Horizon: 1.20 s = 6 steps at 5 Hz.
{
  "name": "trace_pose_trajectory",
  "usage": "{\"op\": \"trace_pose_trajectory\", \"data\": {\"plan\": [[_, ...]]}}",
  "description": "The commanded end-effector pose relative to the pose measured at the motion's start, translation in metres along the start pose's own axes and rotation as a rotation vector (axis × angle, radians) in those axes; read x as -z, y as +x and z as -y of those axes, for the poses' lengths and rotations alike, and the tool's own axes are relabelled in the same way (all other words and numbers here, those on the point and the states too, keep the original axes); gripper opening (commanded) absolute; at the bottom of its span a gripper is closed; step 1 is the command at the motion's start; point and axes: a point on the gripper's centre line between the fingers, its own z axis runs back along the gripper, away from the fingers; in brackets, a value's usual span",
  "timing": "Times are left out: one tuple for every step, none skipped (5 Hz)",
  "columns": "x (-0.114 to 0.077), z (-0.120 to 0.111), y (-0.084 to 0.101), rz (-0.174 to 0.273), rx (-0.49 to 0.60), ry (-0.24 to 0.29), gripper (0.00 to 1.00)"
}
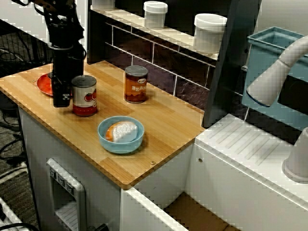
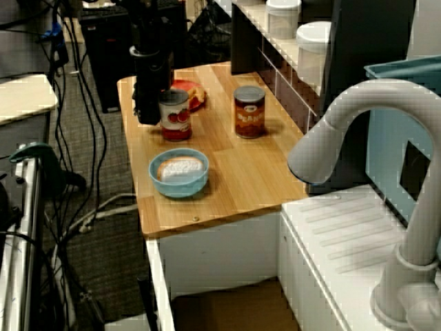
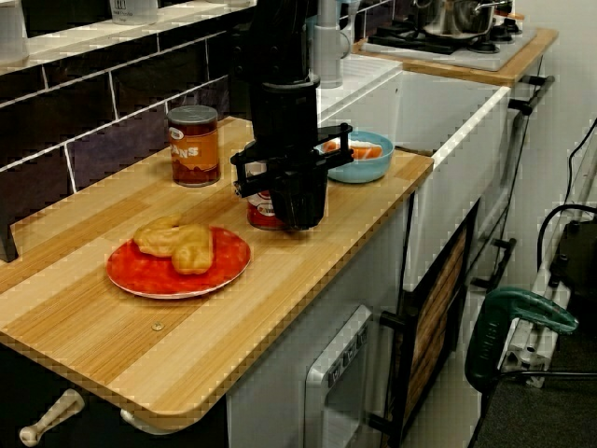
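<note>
View from above: the black gripper [image 1: 62, 96] hangs low over the wooden counter [image 1: 163, 125], just at the left side of the tomato can [image 1: 84, 96]. The can stands upright near the counter's left end. Whether gripper and can touch can't be told. The view from the plate end has the gripper [image 3: 298, 201] in front of the can [image 3: 264, 217], hiding most of it. The fingers merge into the dark body in every view, so there's no telling if the pincer is open, closed or gripping. A red plate [image 1: 44, 84] sits just left of and behind the gripper. The view from the plate end shows two pastries [image 3: 177, 245] on it. A beans can [image 1: 136, 84] stands upright, right of the tomato can and farther back, clearly apart. A blue bowl [image 1: 103, 137] sits nearer and to the right, holding something orange and white. The view from the sink end shows the same layout, with the gripper [image 2: 148, 110] at the tomato can's far-left side.
</note>
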Motion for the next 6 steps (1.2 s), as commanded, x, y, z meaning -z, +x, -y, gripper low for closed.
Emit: {"op": "trace_pose_trajectory", "data": {"plan": [[-0.004, 0.013, 0.039, 0.032, -0.125, -0.026, 0.00], [-0.001, 0.015, 0.053, 0.025, -0.166, -0.027, 0.00], [-0.005, 0.015, 0.061, 0.020, -0.175, -0.052, 0.00], [-0.013, 0.016, 0.067, 0.017, -0.177, -0.082, 0.00], [-0.021, 0.018, 0.068, 0.022, -0.170, -0.094, 0.00], [-0.024, 0.016, 0.059, 0.034, -0.176, -0.085, 0.00]]}}
